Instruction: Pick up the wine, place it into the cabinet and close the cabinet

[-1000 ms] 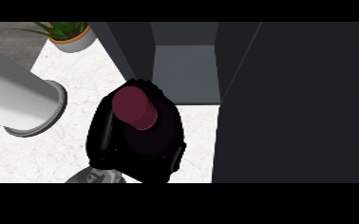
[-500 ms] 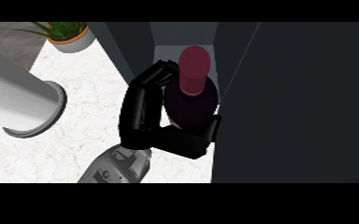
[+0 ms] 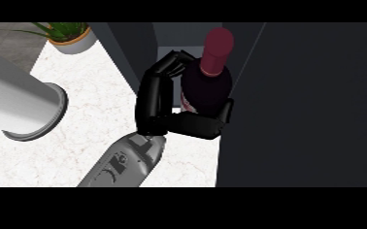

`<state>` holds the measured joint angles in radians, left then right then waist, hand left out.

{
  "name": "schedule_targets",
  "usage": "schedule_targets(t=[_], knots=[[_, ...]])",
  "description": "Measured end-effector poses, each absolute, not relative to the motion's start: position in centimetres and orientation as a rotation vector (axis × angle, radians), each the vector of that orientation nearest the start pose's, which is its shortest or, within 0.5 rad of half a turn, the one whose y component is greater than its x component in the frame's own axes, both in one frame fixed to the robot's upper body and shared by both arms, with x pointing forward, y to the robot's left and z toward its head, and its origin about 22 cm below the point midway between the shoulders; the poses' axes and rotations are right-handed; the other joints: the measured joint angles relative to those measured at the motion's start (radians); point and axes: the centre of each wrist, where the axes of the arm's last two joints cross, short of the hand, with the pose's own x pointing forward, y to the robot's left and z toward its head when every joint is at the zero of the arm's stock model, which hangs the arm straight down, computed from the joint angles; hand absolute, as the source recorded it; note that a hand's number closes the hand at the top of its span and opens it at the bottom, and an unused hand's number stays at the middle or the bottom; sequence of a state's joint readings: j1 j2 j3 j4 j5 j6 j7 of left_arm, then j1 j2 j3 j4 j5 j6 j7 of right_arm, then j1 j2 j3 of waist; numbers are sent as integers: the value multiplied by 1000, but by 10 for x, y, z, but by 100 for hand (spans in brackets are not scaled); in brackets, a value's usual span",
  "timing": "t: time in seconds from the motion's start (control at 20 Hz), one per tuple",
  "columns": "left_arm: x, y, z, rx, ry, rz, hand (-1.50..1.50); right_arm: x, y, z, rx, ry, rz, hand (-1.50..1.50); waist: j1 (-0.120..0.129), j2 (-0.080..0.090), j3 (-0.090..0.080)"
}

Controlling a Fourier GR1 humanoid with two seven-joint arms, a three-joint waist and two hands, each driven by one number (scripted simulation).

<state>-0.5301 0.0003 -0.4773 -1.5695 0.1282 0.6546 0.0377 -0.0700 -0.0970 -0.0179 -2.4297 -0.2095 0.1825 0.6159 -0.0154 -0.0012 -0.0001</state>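
The wine bottle (image 3: 206, 85) is dark with a burgundy neck and cap (image 3: 216, 51). It stands at the opening of the dark cabinet (image 3: 130, 48), its top against the grey inside (image 3: 172, 35). My left hand (image 3: 154, 97) is shut on the bottle: fingers run up its left side and the thumb (image 3: 204, 125) wraps its lower part. The cabinet's open door (image 3: 301, 106) fills the right side as a large dark panel. The bottle's base is hidden by my hand. My right hand does not show.
A potted green plant (image 3: 68, 36) stands at the back left on the white marble counter (image 3: 93, 102). A large grey cylinder with a flared rim (image 3: 28, 109) lies at the left edge.
My left hand has carried the bottle away from me and to the right, from over the counter up into the cabinet opening. The forearm now shows more.
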Motion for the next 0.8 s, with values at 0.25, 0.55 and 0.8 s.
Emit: schedule_targets(t=[0.25, 0.55, 0.8], knots=[[286, 54, 113, -183, -1905, 88, 150, 165, -230, 200, 188, -1871, 311, -150, 0, 1, 0], [285, 53, 93, -179, -1889, 136, 150, 167, -232, 203, 177, -1875, 305, -150, 1, 1, 0], [298, 51, 76, -109, -1896, 102, 150, 168, -232, 206, 177, -1880, 307, -150, -2, 1, 0]])
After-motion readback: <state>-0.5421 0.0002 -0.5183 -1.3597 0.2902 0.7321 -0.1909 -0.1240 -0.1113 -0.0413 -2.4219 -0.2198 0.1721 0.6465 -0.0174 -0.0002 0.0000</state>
